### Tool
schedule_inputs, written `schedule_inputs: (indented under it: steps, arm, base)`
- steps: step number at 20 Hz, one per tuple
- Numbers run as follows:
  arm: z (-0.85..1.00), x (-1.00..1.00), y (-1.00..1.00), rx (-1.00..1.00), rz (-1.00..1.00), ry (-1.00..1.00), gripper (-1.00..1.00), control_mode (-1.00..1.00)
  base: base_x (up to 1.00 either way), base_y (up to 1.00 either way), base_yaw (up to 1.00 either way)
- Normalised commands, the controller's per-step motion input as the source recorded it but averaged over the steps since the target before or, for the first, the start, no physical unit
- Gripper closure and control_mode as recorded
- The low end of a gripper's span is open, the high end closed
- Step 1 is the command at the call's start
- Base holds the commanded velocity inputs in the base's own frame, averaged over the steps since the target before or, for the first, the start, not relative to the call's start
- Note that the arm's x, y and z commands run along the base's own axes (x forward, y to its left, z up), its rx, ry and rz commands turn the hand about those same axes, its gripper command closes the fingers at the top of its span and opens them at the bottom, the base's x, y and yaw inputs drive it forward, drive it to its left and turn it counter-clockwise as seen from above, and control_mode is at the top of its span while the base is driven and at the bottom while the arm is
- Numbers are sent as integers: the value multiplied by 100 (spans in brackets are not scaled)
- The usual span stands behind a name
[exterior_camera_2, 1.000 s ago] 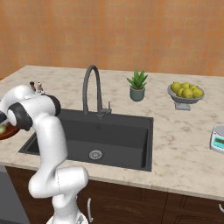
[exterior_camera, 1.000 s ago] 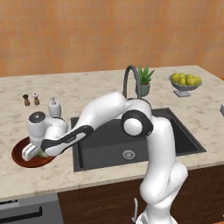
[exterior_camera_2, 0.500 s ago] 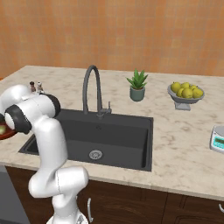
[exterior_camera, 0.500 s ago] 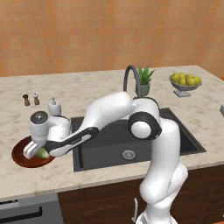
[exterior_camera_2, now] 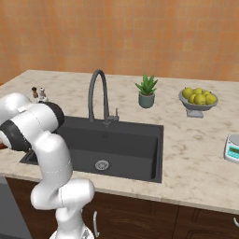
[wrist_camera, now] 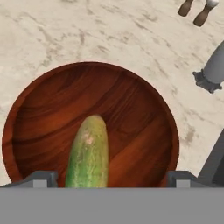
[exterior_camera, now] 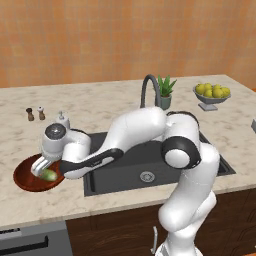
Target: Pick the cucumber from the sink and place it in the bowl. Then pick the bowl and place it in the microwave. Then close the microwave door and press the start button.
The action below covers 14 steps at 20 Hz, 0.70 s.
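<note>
One cucumber [wrist_camera: 87,153] sits below the tool's [exterior_camera: 44,172] spread, empty tips, in the bowl [wrist_camera: 39,109] at 9 o'clock of the sink [exterior_camera: 150,160]; it is already released.

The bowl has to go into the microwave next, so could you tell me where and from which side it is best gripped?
Probably by its rim. The bowl is shallow, round and wide, so only its thin edge fits between the fingers. Come from above, pinching bare rim away from the cucumber, which lies in the bowl's near half under the gripper.
</note>
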Motion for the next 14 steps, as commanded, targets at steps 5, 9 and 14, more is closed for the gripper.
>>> schedule_inputs:
  steps: [5, 9, 14]
  arm:
    - [24, -10, -44, 12, -1, -1, -100, -100]
    - [20, -8, -58, 12, -8, 0, -100, -100]
    - [31, -5, -52, 11, -15, 5, -100, -100]
  base:
    - [0, 0, 0]
    - [0, 0, 0]
    - [0, 0, 0]
